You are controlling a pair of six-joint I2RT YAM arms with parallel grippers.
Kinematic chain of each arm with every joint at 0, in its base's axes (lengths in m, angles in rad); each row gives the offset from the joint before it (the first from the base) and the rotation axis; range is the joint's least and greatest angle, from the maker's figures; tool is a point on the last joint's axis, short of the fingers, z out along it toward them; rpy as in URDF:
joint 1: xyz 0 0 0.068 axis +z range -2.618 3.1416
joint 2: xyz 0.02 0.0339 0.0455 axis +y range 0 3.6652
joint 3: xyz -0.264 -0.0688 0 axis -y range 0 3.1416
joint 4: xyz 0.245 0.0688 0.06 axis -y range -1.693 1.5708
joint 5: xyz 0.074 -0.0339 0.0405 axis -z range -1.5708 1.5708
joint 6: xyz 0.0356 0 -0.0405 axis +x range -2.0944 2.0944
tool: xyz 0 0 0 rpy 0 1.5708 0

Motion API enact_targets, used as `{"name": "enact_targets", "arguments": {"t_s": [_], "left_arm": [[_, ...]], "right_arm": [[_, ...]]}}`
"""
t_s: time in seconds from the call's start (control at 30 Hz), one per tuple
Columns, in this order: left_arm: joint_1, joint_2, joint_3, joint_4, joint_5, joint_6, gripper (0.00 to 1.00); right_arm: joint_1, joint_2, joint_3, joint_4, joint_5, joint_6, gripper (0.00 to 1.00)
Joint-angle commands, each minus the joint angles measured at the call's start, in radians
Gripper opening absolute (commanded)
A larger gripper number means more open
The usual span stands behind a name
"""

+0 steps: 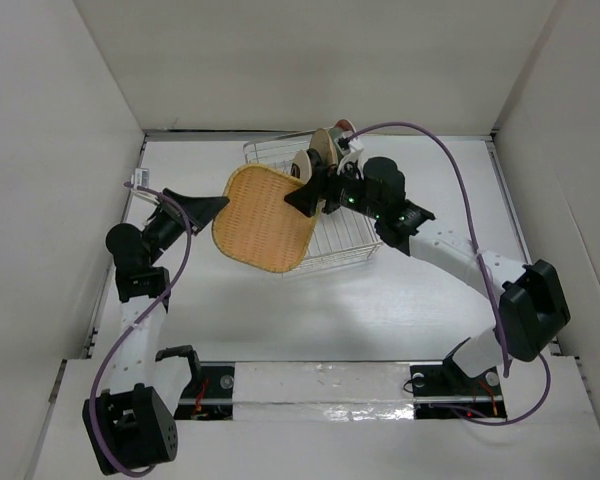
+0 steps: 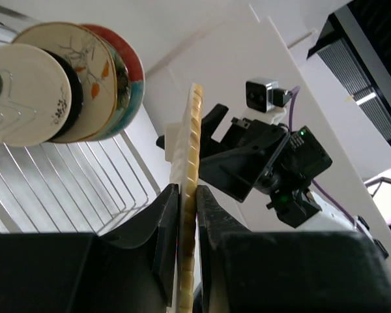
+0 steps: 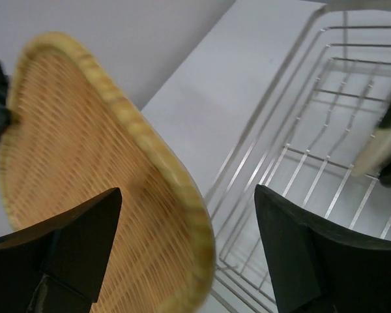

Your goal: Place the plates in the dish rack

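The left gripper (image 2: 187,195) is pinching the orange plate (image 1: 265,218) by its rim at the rack's (image 1: 350,240) left side. The right gripper (image 3: 189,225) is straddling its rim, unclosed. The woven plate is appearing light, stiff and rim-grippable.

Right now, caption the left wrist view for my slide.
Left pincer grips orange plate edge-on; dish rack holds standing plates behind.

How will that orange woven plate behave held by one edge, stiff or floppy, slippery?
Probably stiff: the orange woven plate juts out flat with the left gripper pinching only its rim. Likely light for its size, being basketwork. The ribbed weave should give the fingers grip, though an edge hold could let it pivot.
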Motion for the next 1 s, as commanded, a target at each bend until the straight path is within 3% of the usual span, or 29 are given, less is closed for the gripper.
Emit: {"name": "enact_targets", "arguments": {"t_s": [0.0,0.2,0.23,0.3,0.33,0.53,0.57,0.6,0.7,0.83,0.97], "left_arm": [[-0.006,0.004,0.001,0.201,0.06,-0.074,0.0],[-0.015,0.01,-0.004,0.218,0.09,-0.074,0.0],[-0.015,0.007,-0.002,0.191,0.088,-0.063,0.0],[-0.015,-0.001,0.005,0.136,0.073,-0.025,0.0],[-0.015,-0.006,0.01,0.099,0.065,0.009,0.0],[-0.015,-0.012,0.038,-0.063,0.015,0.11,0.03],[-0.015,-0.013,0.045,-0.096,0.005,0.165,0.11],[-0.015,-0.016,0.054,-0.128,-0.016,0.191,0.36],[-0.015,-0.062,0.123,-0.272,-0.089,0.334,0.6],[-0.015,-0.078,0.226,-0.501,-0.215,0.494,0.65],[-0.015,-0.07,0.237,-0.497,-0.222,0.497,0.66]], "right_arm": [[0.003,0.013,-0.011,0.18,-0.172,0.03,0.86],[0.003,0.054,-0.04,0.3,-0.337,0.056,0.32],[-0.006,0.057,-0.043,0.306,-0.349,0.059,0.17],[-0.006,0.056,-0.054,0.321,-0.395,0.061,0.1],[-0.006,0.05,-0.059,0.323,-0.41,0.059,0.0],[-0.017,-0.007,-0.066,0.257,-0.388,0.03,0.0],[-0.031,-0.025,-0.062,0.241,-0.372,0.027,0.0],[-0.046,-0.036,-0.057,0.226,-0.337,0.023,0.0],[-0.084,-0.071,-0.03,0.166,-0.259,0.015,0.0],[-0.117,-0.087,0.009,0.12,-0.179,0.007,0.0],[-0.126,-0.052,0.073,0.071,-0.142,0.001,0.0]]}}
